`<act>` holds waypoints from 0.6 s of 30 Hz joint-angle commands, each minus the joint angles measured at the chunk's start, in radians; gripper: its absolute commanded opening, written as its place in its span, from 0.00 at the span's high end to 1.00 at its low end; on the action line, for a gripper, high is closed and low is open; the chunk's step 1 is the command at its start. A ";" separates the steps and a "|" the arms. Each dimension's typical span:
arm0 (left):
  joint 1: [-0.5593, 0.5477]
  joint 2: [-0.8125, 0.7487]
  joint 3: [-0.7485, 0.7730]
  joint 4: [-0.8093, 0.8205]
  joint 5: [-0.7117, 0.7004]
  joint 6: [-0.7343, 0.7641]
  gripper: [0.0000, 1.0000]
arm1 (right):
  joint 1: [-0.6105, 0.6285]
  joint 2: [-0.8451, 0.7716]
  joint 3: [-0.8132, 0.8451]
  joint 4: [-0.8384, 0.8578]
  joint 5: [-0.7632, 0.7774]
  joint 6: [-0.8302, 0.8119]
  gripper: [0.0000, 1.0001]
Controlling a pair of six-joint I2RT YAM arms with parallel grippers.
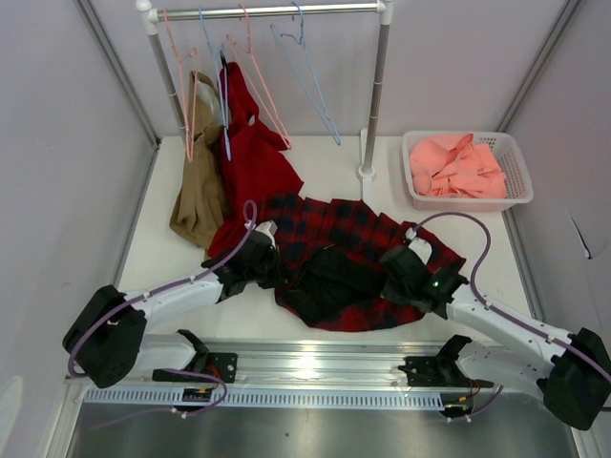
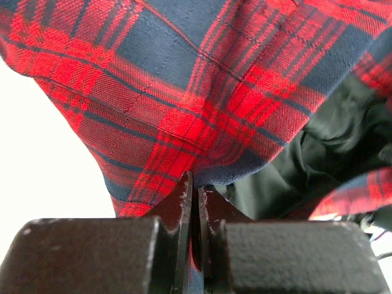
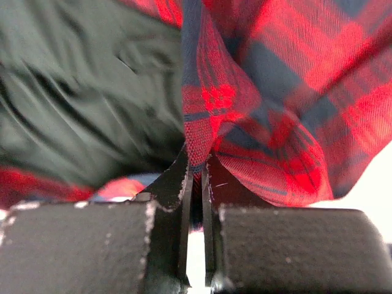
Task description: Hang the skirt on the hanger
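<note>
A: top view, where's the skirt?
B: skirt [image 1: 368, 234] is crumpled on the table [image 1: 325, 162] between the two arms, black lining [image 1: 334, 277] showing at the near middle. left gripper [image 1: 260, 250] at its left edge, right gripper [image 1: 409, 265] at its right part. can't tell the jaws from up here
A: hanger?
B: hanger [image 1: 271, 105], pink, is up on the rail [image 1: 286, 10], well apart from the skirt. light-blue hangers [image 1: 315, 86] beside it, red garment [image 1: 253, 153] and tan garment [image 1: 199, 191] hung at the left. salmon cloth [image 1: 458, 167] sits in the basket [image 1: 516, 162], far right
A: left wrist?
B: fingers [image 2: 177, 205] pressed together on a plaid fold, cloth pinched between the tips, lining off to the right
A: right wrist?
B: fingers [image 3: 174, 184] also nipping a plaid fold, lining on the left, that part blurred
</note>
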 commanded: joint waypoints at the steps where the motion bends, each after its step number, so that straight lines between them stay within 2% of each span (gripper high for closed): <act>1: 0.050 0.009 -0.003 0.064 0.037 -0.030 0.94 | -0.081 0.037 0.050 0.307 0.112 -0.154 1.00; 5: 0.084 0.000 0.009 0.040 0.028 -0.015 0.93 | -0.136 0.023 0.026 0.448 0.046 -0.240 1.00; 9: 0.091 0.008 0.023 0.027 -0.003 -0.013 0.91 | -0.124 -0.098 -0.125 0.496 -0.028 -0.246 1.00; 12: 0.091 0.035 0.028 0.036 0.008 -0.003 0.90 | -0.120 -0.266 -0.260 0.453 -0.062 -0.191 1.00; 17: 0.087 0.066 0.009 0.055 0.008 0.017 0.79 | -0.113 -0.522 -0.401 0.300 -0.079 -0.048 1.00; 18: 0.087 0.071 0.009 0.058 0.011 0.022 0.77 | -0.113 -0.546 -0.414 0.283 -0.077 -0.036 0.96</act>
